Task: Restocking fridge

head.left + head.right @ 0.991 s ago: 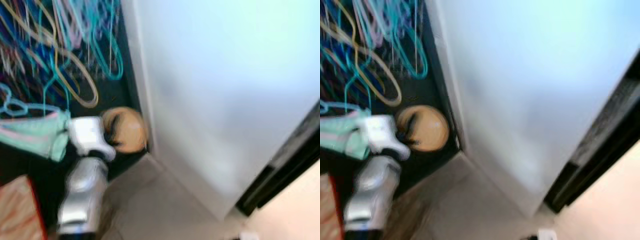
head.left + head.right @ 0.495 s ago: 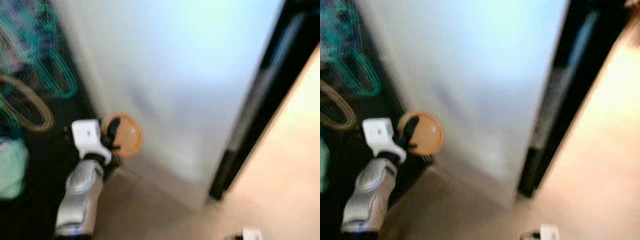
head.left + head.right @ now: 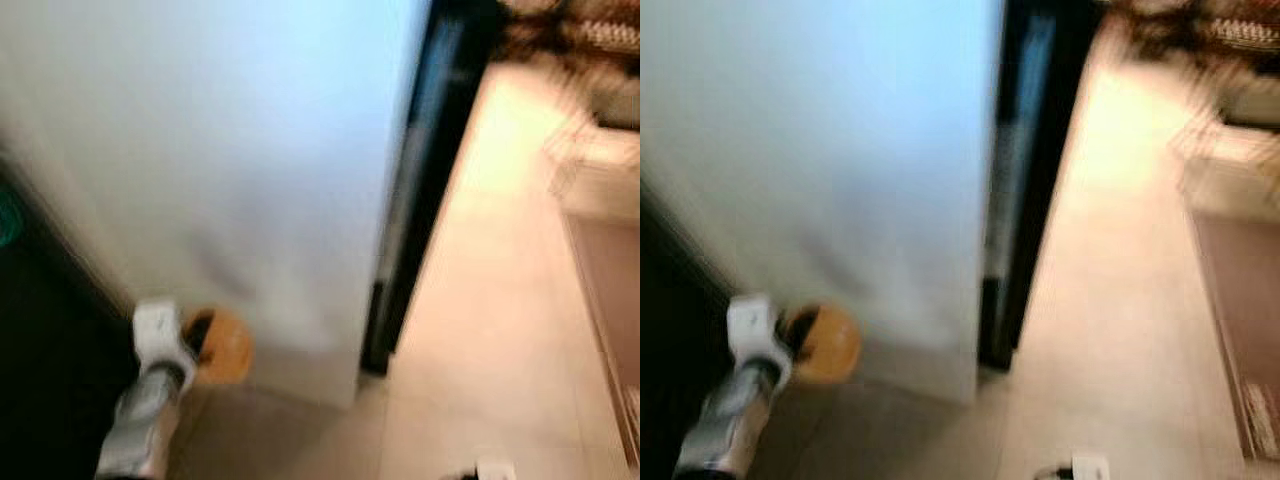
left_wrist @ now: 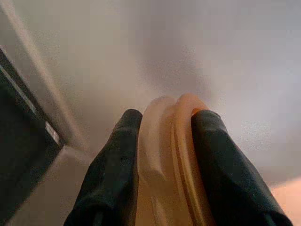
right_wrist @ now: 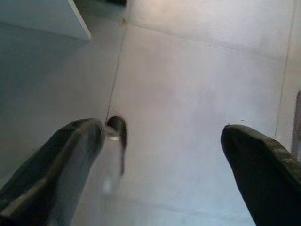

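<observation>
Left wrist view: left tool pinches an orange lidded container edge-on, rim pointing toward the white fridge.

A smooth, translucent orange plastic container is seen pinched between matt black rubbery fingers, against a smooth white satin fridge side and a matt, pale tiled floor.

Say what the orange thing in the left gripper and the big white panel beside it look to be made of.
Orange container, clamped in the left gripper: probably plastic, semi-translucent and smooth, with a moulded ridged rim. White panel: likely painted metal or laminate, plain with a soft sheen; the blur leaves it open.
</observation>
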Available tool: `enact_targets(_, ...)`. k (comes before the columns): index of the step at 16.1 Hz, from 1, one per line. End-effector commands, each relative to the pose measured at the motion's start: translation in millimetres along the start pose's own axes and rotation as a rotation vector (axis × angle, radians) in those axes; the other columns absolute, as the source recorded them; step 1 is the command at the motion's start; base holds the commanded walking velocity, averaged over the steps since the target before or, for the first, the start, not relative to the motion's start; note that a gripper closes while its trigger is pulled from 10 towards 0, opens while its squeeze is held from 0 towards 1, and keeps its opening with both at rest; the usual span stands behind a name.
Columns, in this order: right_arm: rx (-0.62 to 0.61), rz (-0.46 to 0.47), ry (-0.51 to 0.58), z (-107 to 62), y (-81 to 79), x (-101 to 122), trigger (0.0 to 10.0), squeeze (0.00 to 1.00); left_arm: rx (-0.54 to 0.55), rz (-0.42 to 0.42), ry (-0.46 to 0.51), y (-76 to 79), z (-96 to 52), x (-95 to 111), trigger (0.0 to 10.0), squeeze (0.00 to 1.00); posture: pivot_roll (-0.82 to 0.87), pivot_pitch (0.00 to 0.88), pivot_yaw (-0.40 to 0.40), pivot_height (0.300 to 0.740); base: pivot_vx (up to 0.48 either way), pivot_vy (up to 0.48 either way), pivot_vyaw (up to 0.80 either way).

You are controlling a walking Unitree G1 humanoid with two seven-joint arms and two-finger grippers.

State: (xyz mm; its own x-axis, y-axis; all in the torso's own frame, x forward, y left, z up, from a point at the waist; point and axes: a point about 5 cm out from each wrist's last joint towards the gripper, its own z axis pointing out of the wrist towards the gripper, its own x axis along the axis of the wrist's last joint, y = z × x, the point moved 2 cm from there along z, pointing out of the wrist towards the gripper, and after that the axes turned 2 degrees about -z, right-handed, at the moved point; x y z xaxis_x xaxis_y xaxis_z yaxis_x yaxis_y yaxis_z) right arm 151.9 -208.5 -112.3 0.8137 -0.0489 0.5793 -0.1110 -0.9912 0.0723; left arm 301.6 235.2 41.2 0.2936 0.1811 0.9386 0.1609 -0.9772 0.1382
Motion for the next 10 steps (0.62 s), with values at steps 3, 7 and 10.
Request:
enact_targets(3,-0.011,0.015,0.005,-0.7,1.0,-1.3,10.0,0.00,0.099,0.021,-0.300,-27.9,-12.7,-77.3,10.0,0.00,0.00,0.057,0.087,0.740,0.000,0.000,-0.51)
enact_targets(7,-0.025,0.026,0.010,-0.6,2.0,-0.6,10.0,0.00,0.088,0.075,-0.479,-31.2,-33.9,-121.7,10.0,0.00,-0.01,0.060,0.085,0.740,0.000,0.000,0.00)
enact_targets(10,-0.069,0.094,0.035,-1.9,4.6,-1.0,10.0,0.00,0.147,0.052,-0.521,-40.4,-44.7,-135.4,10.0,0.00,-0.02,0.059,0.080,0.740,0.000,0.000,0.00)
